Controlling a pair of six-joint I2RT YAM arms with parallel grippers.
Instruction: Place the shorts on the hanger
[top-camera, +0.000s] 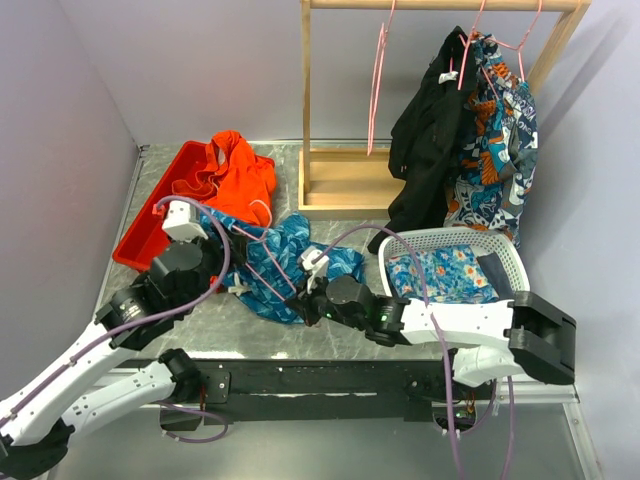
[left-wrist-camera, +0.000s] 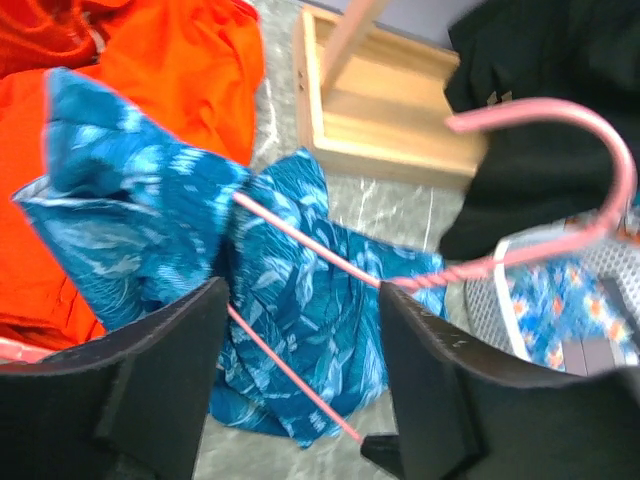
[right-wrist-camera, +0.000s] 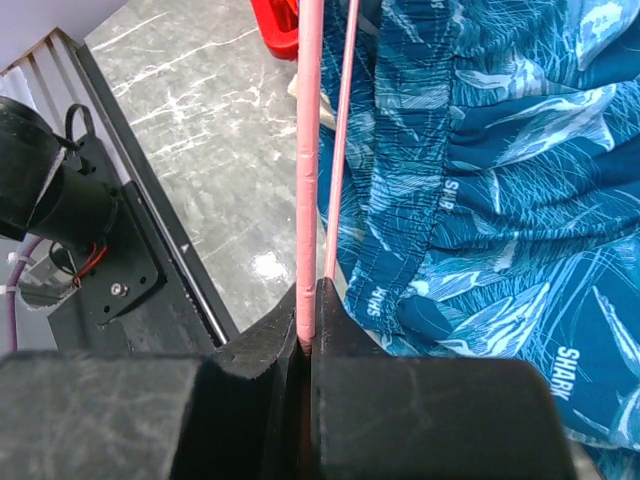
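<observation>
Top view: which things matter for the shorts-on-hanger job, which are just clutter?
Job: shorts, pink hanger, right gripper shut on it, left gripper open.
Clutter: orange garment, red bin, white basket, black garment, floral garment, wooden rack.

Bright, even light falls from above, and shadows are soft. On the grey marbled tabletop (right-wrist-camera: 190, 140) one small white glare spot shows (right wrist view). In the left wrist view the pink wire hanger (left-wrist-camera: 540, 110) looks slightly blurred, and the black fingers (left-wrist-camera: 140, 400) of the left pincer (left-wrist-camera: 300, 335) are unsharp.
</observation>
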